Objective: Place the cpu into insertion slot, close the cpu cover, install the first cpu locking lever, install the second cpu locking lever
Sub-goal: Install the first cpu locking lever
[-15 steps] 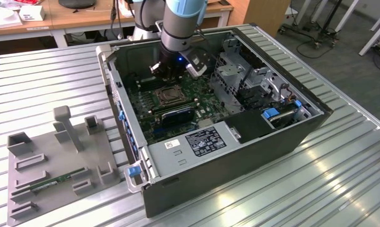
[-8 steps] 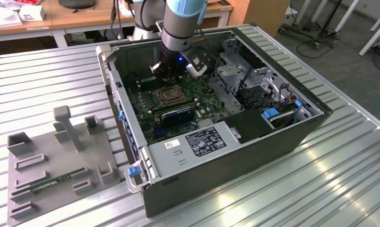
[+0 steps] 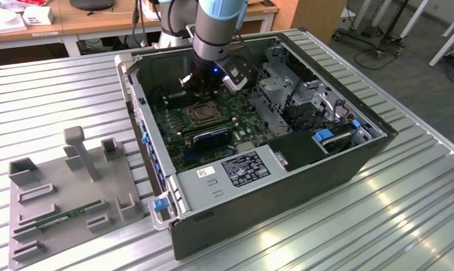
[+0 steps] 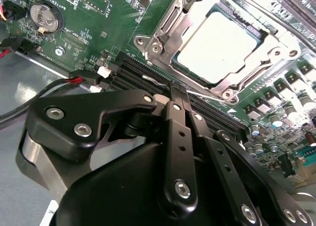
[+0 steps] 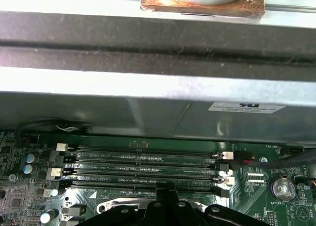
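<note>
The cpu (image 4: 217, 46) lies flat in the insertion slot (image 3: 200, 114) on the green motherboard, its pale top showing through the window of the cpu cover (image 4: 160, 36). The cover's silver frame lies down over the chip. In both wrist views my gripper (image 4: 177, 93) (image 5: 165, 189) is shut, with nothing visibly held. Its black fingertips sit low over the board at the socket's edge, on the side of the long memory slots. A thin silver lever rod (image 4: 154, 80) runs along that edge right beside the tips. In the exterior view the gripper (image 3: 204, 90) hangs just behind the socket inside the case.
Long black memory slots (image 5: 143, 167) run between the socket and the case wall (image 5: 148, 112). A coin battery (image 4: 45, 16) and a red-wired connector (image 4: 79, 79) sit nearby. A metal drive cage (image 3: 287, 84) rises on the exterior view's right. A grey fixture (image 3: 31, 226) holds a green memory stick (image 3: 69, 216).
</note>
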Robot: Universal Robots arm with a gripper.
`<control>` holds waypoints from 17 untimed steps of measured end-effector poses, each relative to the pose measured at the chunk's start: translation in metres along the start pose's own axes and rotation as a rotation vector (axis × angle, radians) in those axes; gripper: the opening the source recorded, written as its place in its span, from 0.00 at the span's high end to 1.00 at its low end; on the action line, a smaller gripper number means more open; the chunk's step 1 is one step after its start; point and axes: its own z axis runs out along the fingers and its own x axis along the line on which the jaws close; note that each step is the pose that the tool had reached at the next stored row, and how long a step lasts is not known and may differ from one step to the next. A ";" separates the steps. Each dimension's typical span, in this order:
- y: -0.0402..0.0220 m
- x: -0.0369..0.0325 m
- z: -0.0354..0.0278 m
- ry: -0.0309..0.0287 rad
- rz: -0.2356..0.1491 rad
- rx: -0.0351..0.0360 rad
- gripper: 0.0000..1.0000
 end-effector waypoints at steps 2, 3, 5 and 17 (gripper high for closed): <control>0.0003 -0.0002 0.0001 0.0001 0.000 0.0000 0.89; 0.0005 -0.0004 0.0001 0.0000 0.000 0.0000 0.89; 0.0006 -0.0008 0.0002 -0.0001 0.000 -0.0002 0.89; 0.0021 -0.0045 0.0006 0.0000 0.000 0.0001 0.89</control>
